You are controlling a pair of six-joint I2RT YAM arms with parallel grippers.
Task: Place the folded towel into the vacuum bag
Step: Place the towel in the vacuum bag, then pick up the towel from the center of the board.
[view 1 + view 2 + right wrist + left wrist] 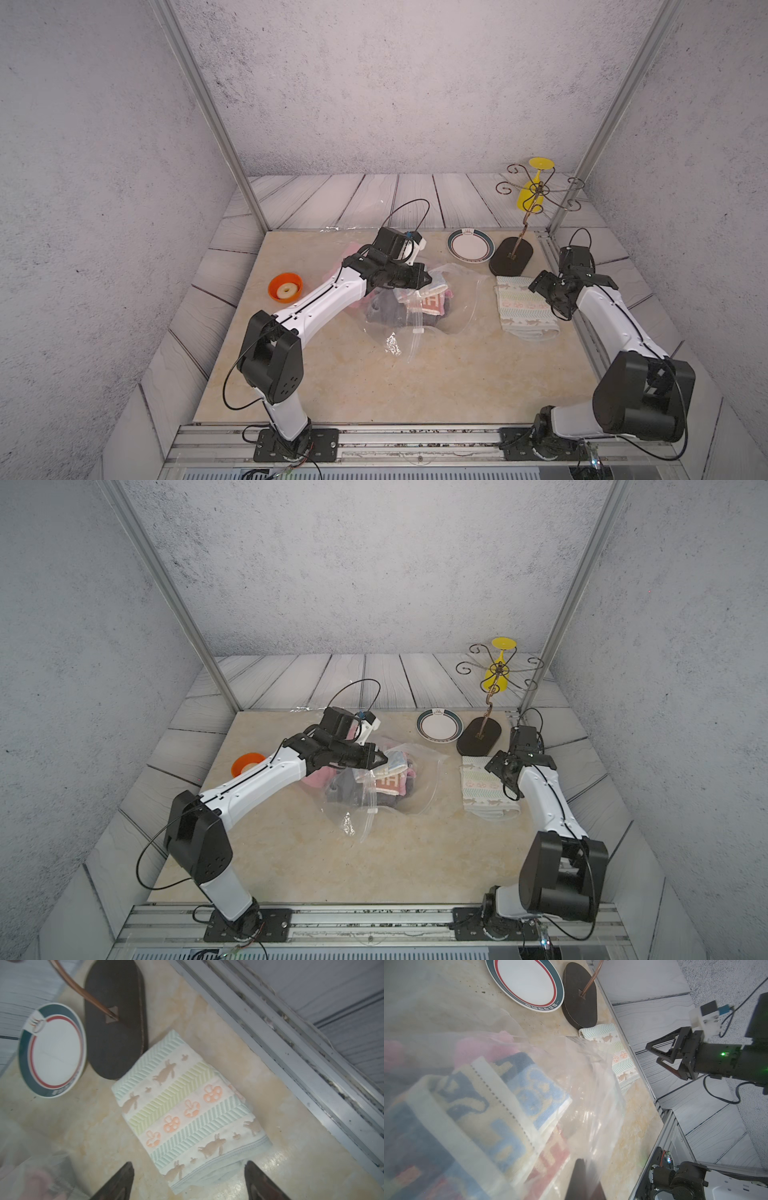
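Note:
The vacuum bag (457, 291) (424, 779) (591, 1088) is a crinkly clear plastic bag lying mid-table with several folded towels inside it. My left gripper (428, 276) (384, 759) (588, 1167) is shut on the bag's upper film, which it holds raised above the towels. The folded towel (523, 309) (482, 789) (618, 1053) (187, 1109), pale with rabbits and orange flowers, lies flat on the table to the right of the bag. My right gripper (536, 286) (492, 766) (652, 1053) (189, 1164) hovers open just above it, its fingers either side of one end.
A white plate (470, 246) with a green rim and a dark oval stand base (511, 257) sit just behind the towel. The wire stand carries a yellow glass (532, 193). An orange bowl stands at the left. A metal rail (291, 1053) borders the table beside the towel.

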